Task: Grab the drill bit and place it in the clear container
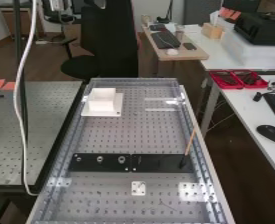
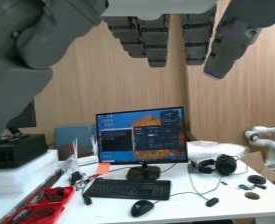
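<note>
Tabletop: grey metal, drilled all over with small round holes; glossy rails run down both long edges.
Slim rod: tan and smooth, with a darker lower end, leaning near the right edge of the tabletop, past mid-length towards its near end; judged to be the drill bit. Picking it up is the first part left to do.
Black strip: flat, matt, in two lengths laid end to end across the tabletop; the rod's foot meets its right end.
Metal rings: three, round and shiny, in a row on its left half.
Clear container: cannot be told for certain; pale glints near the tabletop's far right corner may be its walls. Placing the bit there also remains.
White box: squarish and plain, on a thin flat base near the far left corner.
Hand: dark grey, blocky segments; fingers extended and well spread from the thumb, grasping nothing, so the task looks barely begun.
Wall: pale wood panels with fine upright grain.
</note>
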Motion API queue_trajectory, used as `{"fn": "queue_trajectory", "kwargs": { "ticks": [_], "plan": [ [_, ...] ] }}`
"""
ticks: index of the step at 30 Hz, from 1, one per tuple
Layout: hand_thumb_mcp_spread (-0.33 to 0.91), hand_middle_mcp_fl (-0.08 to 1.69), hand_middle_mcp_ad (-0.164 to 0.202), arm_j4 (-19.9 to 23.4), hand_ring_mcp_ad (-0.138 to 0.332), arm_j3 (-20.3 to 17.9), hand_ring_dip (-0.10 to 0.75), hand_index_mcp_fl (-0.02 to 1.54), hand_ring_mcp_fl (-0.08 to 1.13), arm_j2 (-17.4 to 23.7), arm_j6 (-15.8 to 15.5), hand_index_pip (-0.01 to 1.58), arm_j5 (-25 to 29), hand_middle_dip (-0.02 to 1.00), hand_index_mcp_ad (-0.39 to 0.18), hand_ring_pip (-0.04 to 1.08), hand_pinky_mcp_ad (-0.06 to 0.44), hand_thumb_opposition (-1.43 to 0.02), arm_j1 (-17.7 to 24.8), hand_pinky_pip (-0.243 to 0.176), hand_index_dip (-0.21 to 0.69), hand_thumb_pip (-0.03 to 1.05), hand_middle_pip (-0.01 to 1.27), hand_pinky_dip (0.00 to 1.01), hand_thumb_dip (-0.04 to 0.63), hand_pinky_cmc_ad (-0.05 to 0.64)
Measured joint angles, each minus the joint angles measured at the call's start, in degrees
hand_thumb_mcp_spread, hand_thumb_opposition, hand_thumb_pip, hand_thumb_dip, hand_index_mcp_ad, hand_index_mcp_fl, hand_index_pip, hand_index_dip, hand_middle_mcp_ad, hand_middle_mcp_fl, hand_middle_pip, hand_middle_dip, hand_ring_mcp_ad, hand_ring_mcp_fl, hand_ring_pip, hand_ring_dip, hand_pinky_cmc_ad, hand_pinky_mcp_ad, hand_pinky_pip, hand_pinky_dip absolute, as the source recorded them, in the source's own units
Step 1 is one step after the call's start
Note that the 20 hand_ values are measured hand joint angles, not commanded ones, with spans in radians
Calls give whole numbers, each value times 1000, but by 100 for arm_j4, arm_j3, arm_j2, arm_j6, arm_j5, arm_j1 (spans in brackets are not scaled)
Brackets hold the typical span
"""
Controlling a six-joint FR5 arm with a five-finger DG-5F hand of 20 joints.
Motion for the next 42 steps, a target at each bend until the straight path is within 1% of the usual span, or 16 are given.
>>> {"fn": "queue_trajectory", "kwargs": {
  "ticks": [9,14,16,27,42],
  "plan": [
    [171,16,161,12,267,-3,-17,44,47,-10,1,87,-22,37,145,96,281,-735,-23,-124,-110,113,154,298,12,461],
    [171,16,161,129,267,-99,-17,44,47,-8,12,87,-33,33,145,99,281,-735,-34,-124,-110,113,152,305,12,461],
    [171,16,161,225,267,-193,-17,44,47,-7,18,87,-34,33,145,96,293,-735,-35,-124,-110,113,152,305,12,461],
    [171,19,164,701,267,-696,-17,44,47,-18,122,87,147,33,147,96,291,-735,15,-124,-110,113,152,305,12,461],
    [171,16,166,1127,267,-1144,-17,44,47,-48,336,87,514,33,150,96,291,-735,88,-124,-110,113,152,305,12,461]
  ]
}}
